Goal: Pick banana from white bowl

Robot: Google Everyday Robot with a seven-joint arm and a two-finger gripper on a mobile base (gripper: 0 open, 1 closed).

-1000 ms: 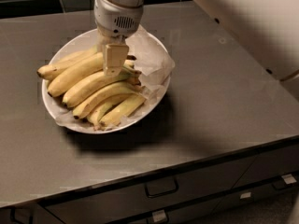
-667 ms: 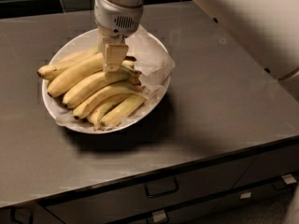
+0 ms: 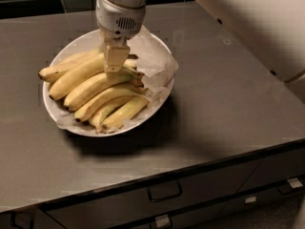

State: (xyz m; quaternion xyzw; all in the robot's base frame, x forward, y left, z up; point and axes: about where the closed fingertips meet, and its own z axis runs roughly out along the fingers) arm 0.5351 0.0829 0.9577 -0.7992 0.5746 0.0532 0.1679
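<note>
The gripper sits on the banana in the white bowl near the table's back edge, placed to seize it. Whether it grips, I cannot tell.

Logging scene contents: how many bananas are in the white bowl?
6 bananas lie side by side in the white bowl, fanned rear-left to front; the claw, down among their right ends, may hide more.

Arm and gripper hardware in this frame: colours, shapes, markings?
Gripper, down among the bananas in the white bowl: pale beige, blocky, flat-faced. Above it, a silver-grey cylindrical wrist housing with a small dark vent grille. Arm link: broad, smooth off-white shell with a few small dark dots. No cables or lettering visible.
</note>
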